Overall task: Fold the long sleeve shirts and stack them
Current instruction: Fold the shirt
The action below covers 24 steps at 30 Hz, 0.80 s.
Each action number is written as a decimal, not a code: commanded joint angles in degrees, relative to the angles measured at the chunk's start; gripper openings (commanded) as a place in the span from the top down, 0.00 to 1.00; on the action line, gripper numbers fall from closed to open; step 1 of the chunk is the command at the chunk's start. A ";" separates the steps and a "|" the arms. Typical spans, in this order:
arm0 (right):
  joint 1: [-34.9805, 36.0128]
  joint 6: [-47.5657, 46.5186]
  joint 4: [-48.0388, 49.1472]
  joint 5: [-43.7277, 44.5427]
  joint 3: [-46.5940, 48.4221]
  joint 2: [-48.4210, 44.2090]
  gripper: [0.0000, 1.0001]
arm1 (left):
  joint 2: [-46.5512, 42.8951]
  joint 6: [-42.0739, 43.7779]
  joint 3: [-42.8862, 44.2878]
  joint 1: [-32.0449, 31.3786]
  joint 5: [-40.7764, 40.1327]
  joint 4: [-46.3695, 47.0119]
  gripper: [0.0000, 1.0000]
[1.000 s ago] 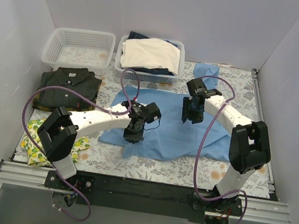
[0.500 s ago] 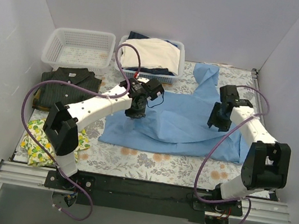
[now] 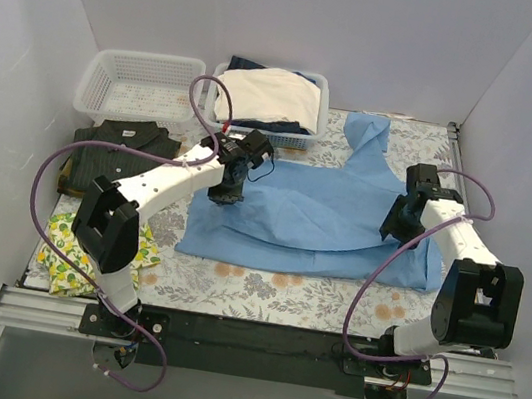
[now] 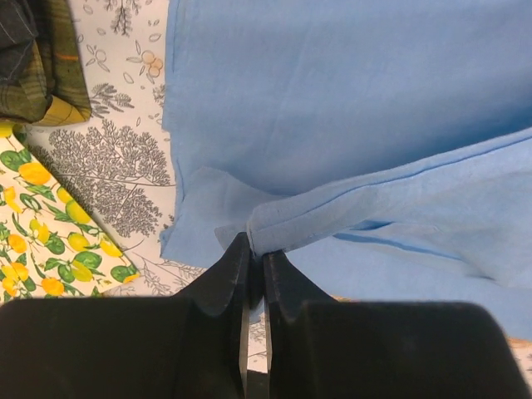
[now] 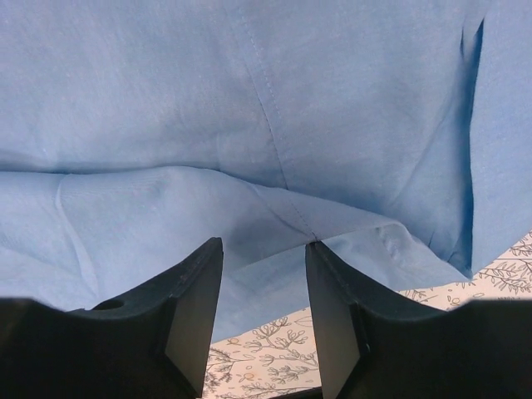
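Observation:
The light blue long sleeve shirt [image 3: 313, 222] lies spread across the middle of the table, one sleeve reaching toward the back [image 3: 365, 139]. My left gripper [image 3: 223, 196] is at the shirt's left side, shut on a raised fold of its blue cloth [image 4: 349, 208]; the jaws [image 4: 256, 249] pinch that fold. My right gripper [image 3: 395, 230] hovers over the shirt's right part, open, and mostly blue cloth [image 5: 249, 108] shows beyond its jaws [image 5: 264, 249]. The dark pinstriped long sleeve shirt [image 3: 117, 151] lies folded at the left [image 4: 29, 58].
An empty white basket [image 3: 140, 86] stands at the back left, beside a basket [image 3: 316, 91] holding cream garments. A yellow lemon-print cloth [image 3: 63, 253] lies at the front left [image 4: 46, 224]. White walls close in both sides.
My left gripper carried the shirt's fold from the middle toward the back left, and my right gripper swung out to the right. The shirt stayed spread wide.

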 commanded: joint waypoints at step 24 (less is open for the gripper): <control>-0.78 4.49 0.47 3.07 -5.47 -1.44 0.58 | 0.60 3.70 -9.64 10.32 -7.03 0.97 0.31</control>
